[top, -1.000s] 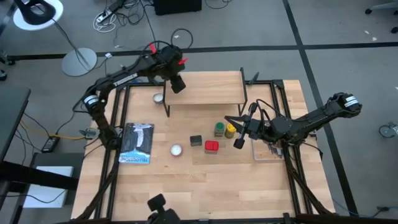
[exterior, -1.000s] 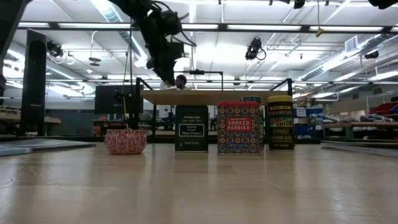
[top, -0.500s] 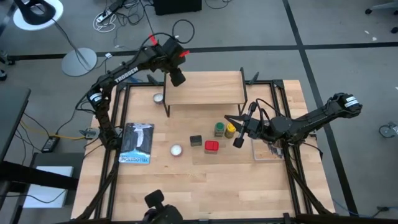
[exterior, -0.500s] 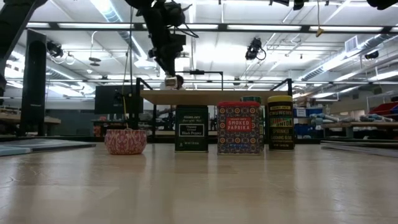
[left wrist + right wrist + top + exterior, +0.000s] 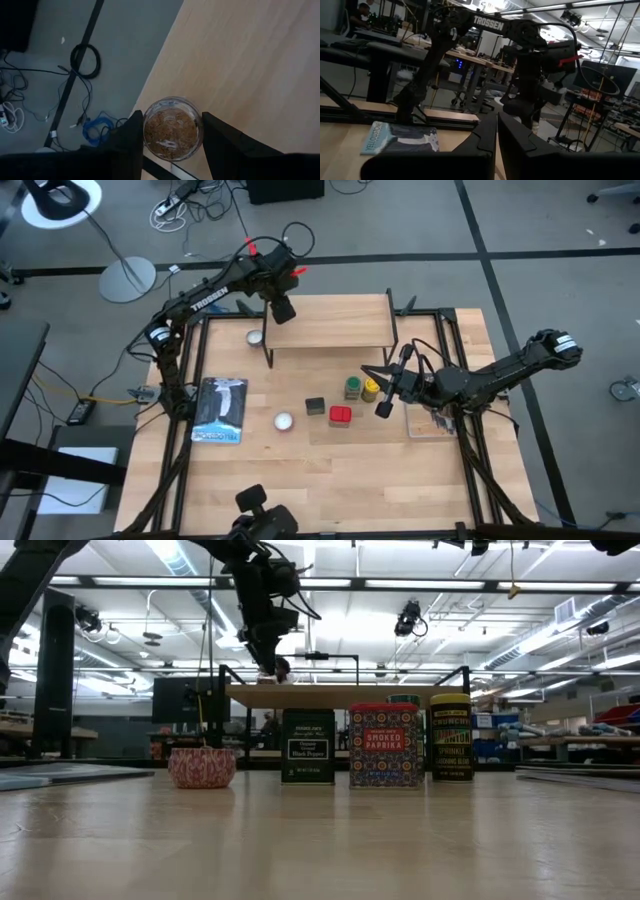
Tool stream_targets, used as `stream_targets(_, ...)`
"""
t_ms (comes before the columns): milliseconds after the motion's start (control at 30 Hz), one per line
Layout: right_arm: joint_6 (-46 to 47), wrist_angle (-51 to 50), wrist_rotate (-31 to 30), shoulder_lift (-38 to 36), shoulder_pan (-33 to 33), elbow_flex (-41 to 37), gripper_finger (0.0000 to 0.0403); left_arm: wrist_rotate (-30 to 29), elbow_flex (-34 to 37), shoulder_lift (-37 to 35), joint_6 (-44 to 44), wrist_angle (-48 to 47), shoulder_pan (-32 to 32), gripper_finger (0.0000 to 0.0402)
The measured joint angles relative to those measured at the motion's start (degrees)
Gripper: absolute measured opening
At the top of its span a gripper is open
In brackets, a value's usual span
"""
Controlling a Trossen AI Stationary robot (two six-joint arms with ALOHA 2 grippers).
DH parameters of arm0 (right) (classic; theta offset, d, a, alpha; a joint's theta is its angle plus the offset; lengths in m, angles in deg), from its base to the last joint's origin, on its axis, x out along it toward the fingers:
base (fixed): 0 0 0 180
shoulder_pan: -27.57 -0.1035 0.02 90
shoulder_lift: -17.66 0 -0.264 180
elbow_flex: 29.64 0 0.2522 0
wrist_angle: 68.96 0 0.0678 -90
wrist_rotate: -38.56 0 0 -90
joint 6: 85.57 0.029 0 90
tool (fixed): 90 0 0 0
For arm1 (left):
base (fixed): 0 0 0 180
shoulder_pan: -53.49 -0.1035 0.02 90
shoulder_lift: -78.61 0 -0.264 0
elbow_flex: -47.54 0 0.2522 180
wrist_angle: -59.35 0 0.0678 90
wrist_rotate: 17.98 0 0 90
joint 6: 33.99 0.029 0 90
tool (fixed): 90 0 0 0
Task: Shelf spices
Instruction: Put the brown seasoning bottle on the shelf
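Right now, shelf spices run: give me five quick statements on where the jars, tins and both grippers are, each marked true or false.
1. The left gripper holds the small brownish glass jar over the corner of the low light-wood shelf. True.
2. The red boxy tin already stands on the shelf. False: it stands on the wooden tabletop, in front of the shelf.
3. The black boxy tin stands beside the red tin on the tabletop. True.
4. The right gripper holds the yellow jar. False: its jaws are shut on nothing, next to the jar.
5. The green-capped jar lies on the flat blue book. False: it stands by the yellow jar.
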Motion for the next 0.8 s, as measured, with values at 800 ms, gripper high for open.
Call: stream_targets(800, 0.0, 0.4, 0.5, 0.0, -0.2, 0.0, 0.0018, 2.6, 0.0, 1.2, 0.9, 0.2, -2.6, 0.0154)
